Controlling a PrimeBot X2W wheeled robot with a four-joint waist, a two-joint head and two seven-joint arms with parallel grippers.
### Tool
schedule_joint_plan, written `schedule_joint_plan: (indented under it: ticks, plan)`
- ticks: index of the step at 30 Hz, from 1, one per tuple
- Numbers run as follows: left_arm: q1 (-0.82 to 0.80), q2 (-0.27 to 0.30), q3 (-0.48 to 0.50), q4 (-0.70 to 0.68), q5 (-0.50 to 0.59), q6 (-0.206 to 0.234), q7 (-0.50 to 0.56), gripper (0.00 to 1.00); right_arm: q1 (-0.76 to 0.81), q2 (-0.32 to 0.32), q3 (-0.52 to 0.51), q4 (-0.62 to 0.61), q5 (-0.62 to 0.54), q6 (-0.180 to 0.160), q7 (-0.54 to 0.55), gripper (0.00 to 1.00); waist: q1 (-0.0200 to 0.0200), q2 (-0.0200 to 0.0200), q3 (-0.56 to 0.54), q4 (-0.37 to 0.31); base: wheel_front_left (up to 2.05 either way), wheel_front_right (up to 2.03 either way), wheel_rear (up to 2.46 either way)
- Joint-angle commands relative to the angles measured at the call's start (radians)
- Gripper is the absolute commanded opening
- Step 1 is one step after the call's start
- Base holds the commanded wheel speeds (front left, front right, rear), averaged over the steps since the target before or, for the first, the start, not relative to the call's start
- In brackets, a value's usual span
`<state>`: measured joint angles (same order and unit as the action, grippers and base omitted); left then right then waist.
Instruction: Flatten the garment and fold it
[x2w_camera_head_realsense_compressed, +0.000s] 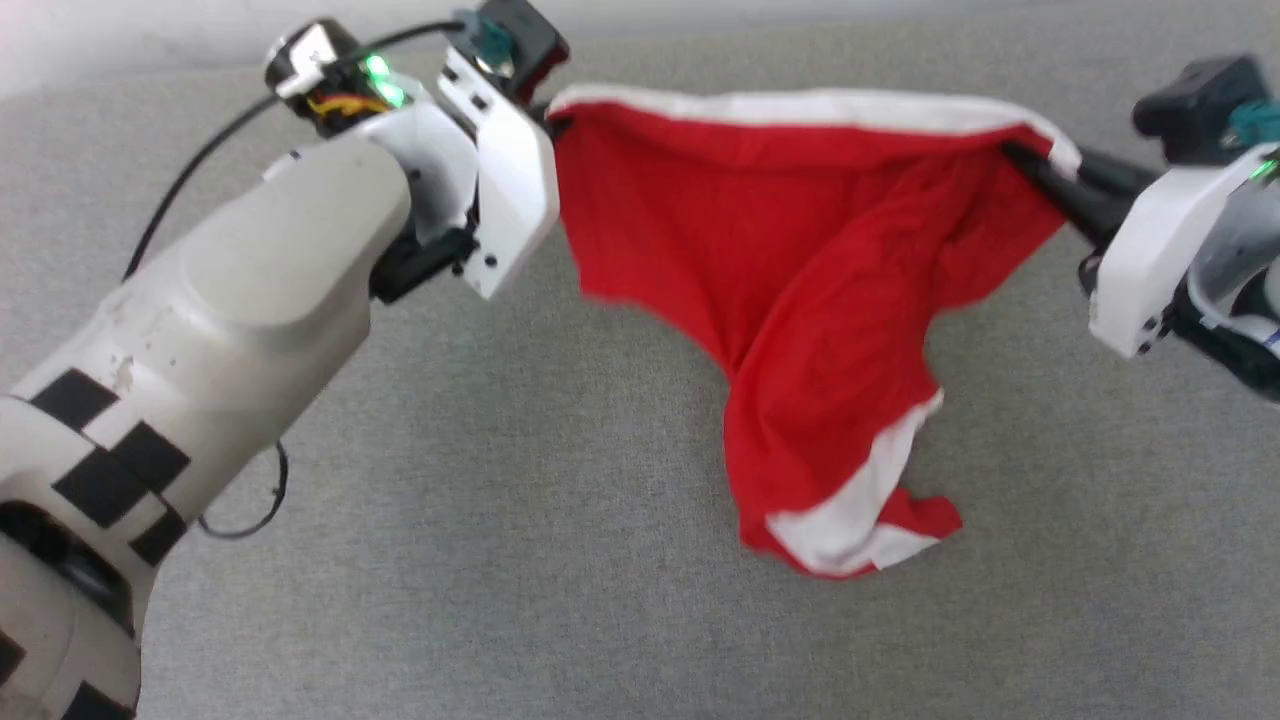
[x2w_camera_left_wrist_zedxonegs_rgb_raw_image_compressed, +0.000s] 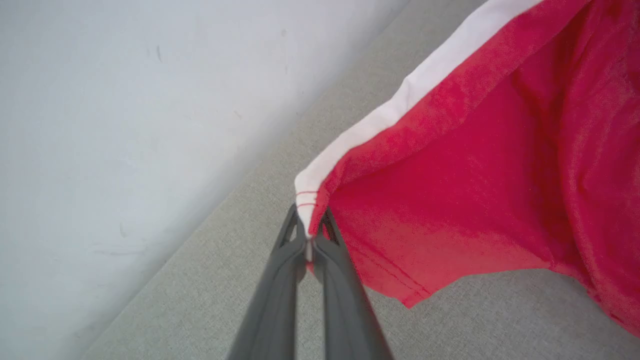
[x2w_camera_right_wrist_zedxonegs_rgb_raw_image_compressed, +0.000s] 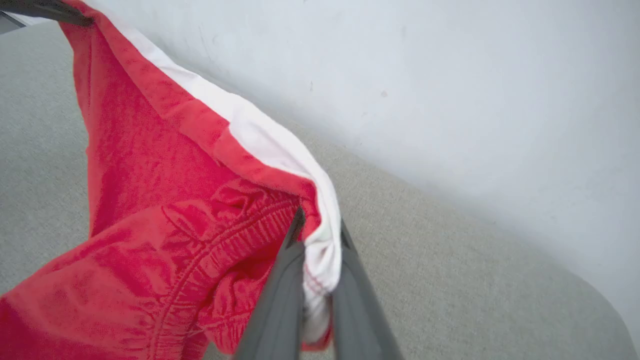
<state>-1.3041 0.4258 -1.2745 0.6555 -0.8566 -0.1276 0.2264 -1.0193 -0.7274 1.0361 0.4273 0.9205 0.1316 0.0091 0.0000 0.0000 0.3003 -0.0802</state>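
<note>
The garment (x2w_camera_head_realsense_compressed: 800, 260) is a pair of red shorts with white trim, hanging in the air between my two grippers above the grey surface. Its white-edged top runs taut from one gripper to the other, and the rest droops down to a bunched leg with white trim. My left gripper (x2w_camera_head_realsense_compressed: 553, 115) is shut on the garment's left corner; in the left wrist view its fingertips (x2w_camera_left_wrist_zedxonegs_rgb_raw_image_compressed: 309, 235) pinch the white stripe of the garment (x2w_camera_left_wrist_zedxonegs_rgb_raw_image_compressed: 475, 165). My right gripper (x2w_camera_head_realsense_compressed: 1030, 165) is shut on the right corner, and in the right wrist view it (x2w_camera_right_wrist_zedxonegs_rgb_raw_image_compressed: 317, 240) clamps bunched white trim of the garment (x2w_camera_right_wrist_zedxonegs_rgb_raw_image_compressed: 165, 200).
A grey fabric-covered surface (x2w_camera_head_realsense_compressed: 500, 500) lies under the garment, with a pale wall (x2w_camera_left_wrist_zedxonegs_rgb_raw_image_compressed: 125, 100) along its far edge. A thin black cable (x2w_camera_head_realsense_compressed: 250, 510) loops beside my left forearm.
</note>
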Motion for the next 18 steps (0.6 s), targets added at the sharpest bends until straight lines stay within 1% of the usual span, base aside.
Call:
schedule_joint_plan:
  ticks: [1,3,6,9,13,14,18]
  plan:
    - [-0.032,-0.006,0.013,0.018,0.0,-0.003,-0.054,0.0,-0.03,-0.008,-0.006,-0.012,-0.013,-0.001,-0.037,0.0,0.0,0.0,-0.058,0.009,0.0,0.0,0.0]
    - [-0.058,-0.008,0.03,0.038,0.007,-0.003,-0.116,0.0,-0.061,-0.015,-0.013,-0.02,-0.032,-0.001,-0.07,0.0,0.0,0.0,-0.073,0.016,0.0,0.0,0.0]
    - [-0.107,-0.014,0.062,0.061,0.022,0.009,-0.197,0.0,-0.117,-0.019,-0.038,-0.023,-0.06,-0.001,-0.104,0.0,0.0,0.0,-0.081,0.029,0.0,0.0,0.0]
    - [-0.167,-0.017,0.095,0.071,0.043,0.043,-0.268,0.0,-0.192,-0.012,-0.078,-0.003,-0.103,-0.001,-0.125,0.0,0.0,0.0,-0.07,0.043,0.0,0.0,0.0]
    - [-0.263,-0.007,0.145,0.091,0.066,0.091,-0.352,0.0,-0.313,0.017,-0.127,0.045,-0.186,-0.001,-0.135,0.0,0.0,0.0,-0.021,0.059,0.0,0.0,0.0]
    - [-0.263,-0.007,0.145,0.091,0.066,0.091,-0.352,0.0,-0.313,0.017,-0.127,0.045,-0.186,-0.001,-0.135,0.0,0.0,0.0,-0.021,0.059,0.0,0.0,0.0]
    - [-0.366,0.004,0.185,0.125,0.09,0.126,-0.412,0.0,-0.453,0.058,-0.171,0.114,-0.296,-0.001,-0.156,0.0,0.0,0.0,0.055,0.072,0.0,0.0,0.0]
